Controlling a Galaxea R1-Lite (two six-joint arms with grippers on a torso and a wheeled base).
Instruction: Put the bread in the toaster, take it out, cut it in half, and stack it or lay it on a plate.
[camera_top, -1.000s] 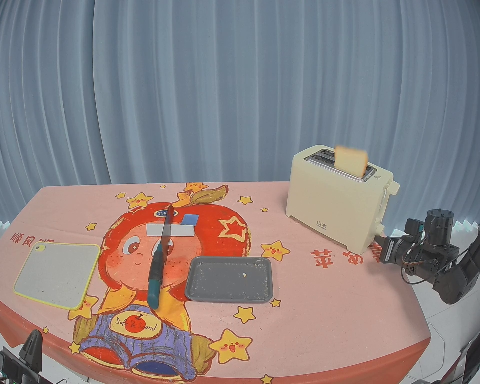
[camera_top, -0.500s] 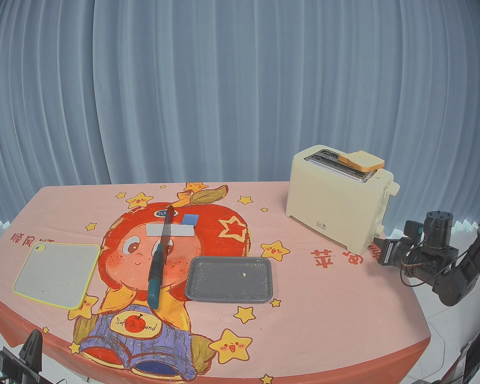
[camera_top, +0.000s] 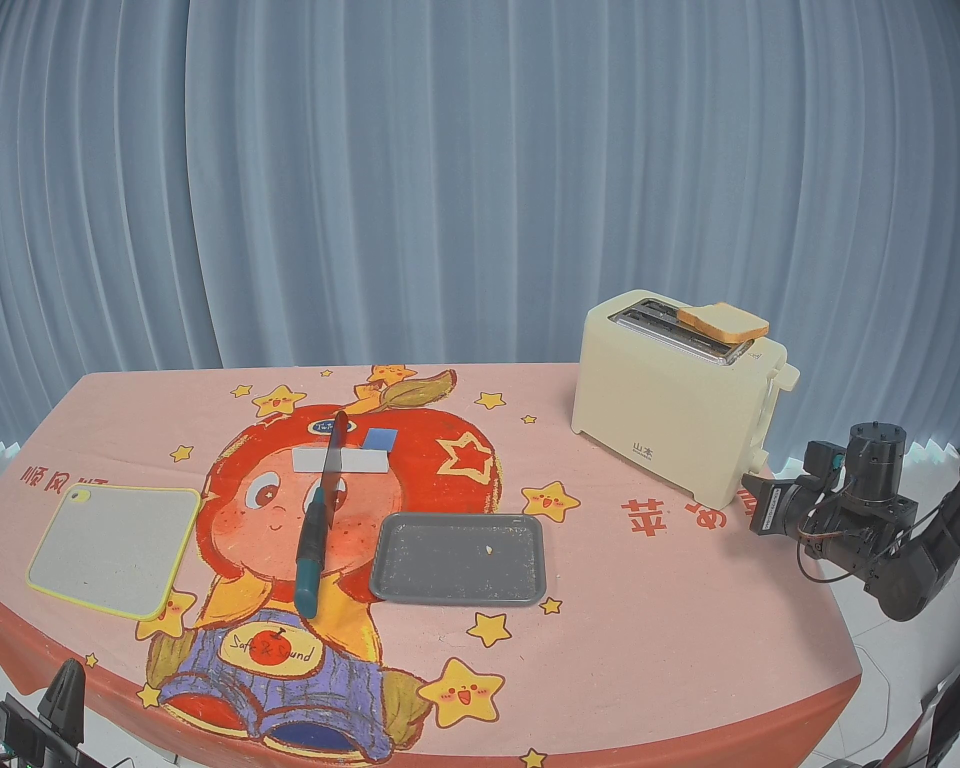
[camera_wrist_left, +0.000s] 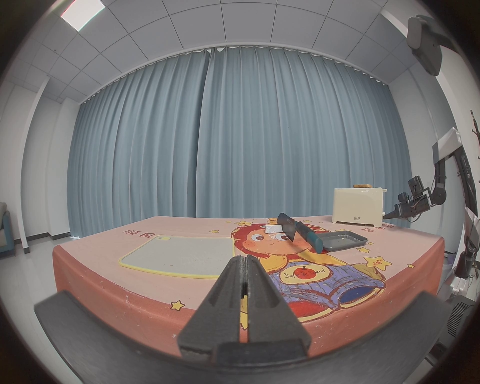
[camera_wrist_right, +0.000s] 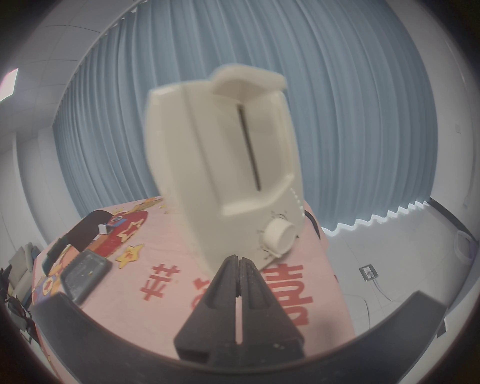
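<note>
Bread lies flat across the toaster top, not down in a slot. Grey tray holds crumbs. Right gripper is pinched closed and empty beside the toaster; left gripper is closed and empty too.

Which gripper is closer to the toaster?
The right gripper, just beside the toaster at its knob end; the left gripper hangs off the table at the opposite front corner.

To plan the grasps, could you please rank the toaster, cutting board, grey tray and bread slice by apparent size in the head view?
1. toaster, largest.
2. cutting board.
3. tray.
4. bread slice, smallest.
</note>
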